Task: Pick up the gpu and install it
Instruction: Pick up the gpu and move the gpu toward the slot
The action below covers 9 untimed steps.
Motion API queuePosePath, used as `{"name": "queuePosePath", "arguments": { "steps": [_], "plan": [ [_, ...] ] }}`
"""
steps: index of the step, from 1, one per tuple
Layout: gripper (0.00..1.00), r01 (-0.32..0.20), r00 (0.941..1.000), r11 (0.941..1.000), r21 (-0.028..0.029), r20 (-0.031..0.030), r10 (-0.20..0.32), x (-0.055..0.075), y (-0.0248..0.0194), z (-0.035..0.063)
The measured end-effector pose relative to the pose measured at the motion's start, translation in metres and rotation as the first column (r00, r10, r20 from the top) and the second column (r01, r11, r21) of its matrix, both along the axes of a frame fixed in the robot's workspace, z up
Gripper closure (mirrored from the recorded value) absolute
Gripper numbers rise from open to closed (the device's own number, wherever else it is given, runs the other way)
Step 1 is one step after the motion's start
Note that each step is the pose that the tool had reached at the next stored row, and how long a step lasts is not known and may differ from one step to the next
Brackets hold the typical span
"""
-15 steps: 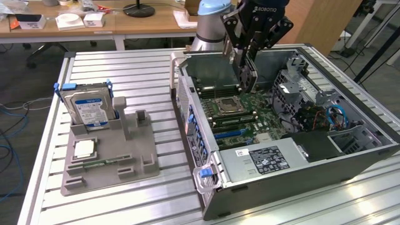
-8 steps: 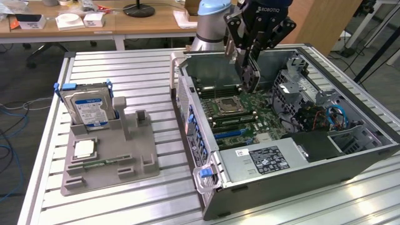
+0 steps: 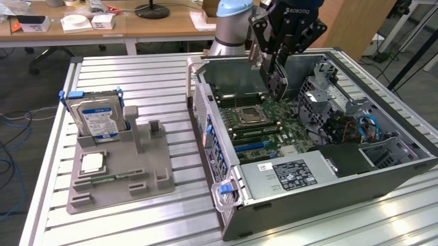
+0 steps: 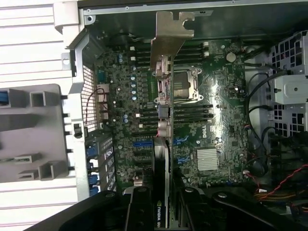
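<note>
My gripper (image 3: 272, 60) hangs over the back half of the open computer case (image 3: 226, 205), shut on the gpu (image 3: 277, 84). The card hangs upright, edge down, above the motherboard (image 3: 263, 125). In the wrist view the gpu (image 4: 162, 144) appears edge-on between my two black fingers (image 4: 139, 211). Its metal bracket (image 4: 168, 38) is at the far end, and its edge is in the air, well above the board. Blue expansion slots (image 4: 142, 143) lie just beside the card's line. The card does not touch the board.
On the exterior view's left, a grey fixture (image 3: 154, 169) holds an upright hard drive (image 3: 99, 115), a CPU (image 3: 92, 163) and a memory stick (image 3: 113, 178). Inside the case are a power supply (image 3: 294, 174), a drive cage (image 3: 321, 97) and cables (image 3: 366, 125).
</note>
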State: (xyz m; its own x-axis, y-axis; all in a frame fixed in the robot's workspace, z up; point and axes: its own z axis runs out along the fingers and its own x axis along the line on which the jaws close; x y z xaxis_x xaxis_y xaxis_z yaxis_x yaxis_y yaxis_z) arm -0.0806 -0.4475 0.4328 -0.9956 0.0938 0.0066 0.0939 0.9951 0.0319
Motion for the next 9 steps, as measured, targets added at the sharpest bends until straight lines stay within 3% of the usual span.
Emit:
{"name": "queuePosePath", "arguments": {
  "steps": [9],
  "plan": [
    [0.74, 0.0, 1.0, 1.0, 0.0, 0.0, 0.0, 0.0069, 0.0, -0.0004]
  ]
}}
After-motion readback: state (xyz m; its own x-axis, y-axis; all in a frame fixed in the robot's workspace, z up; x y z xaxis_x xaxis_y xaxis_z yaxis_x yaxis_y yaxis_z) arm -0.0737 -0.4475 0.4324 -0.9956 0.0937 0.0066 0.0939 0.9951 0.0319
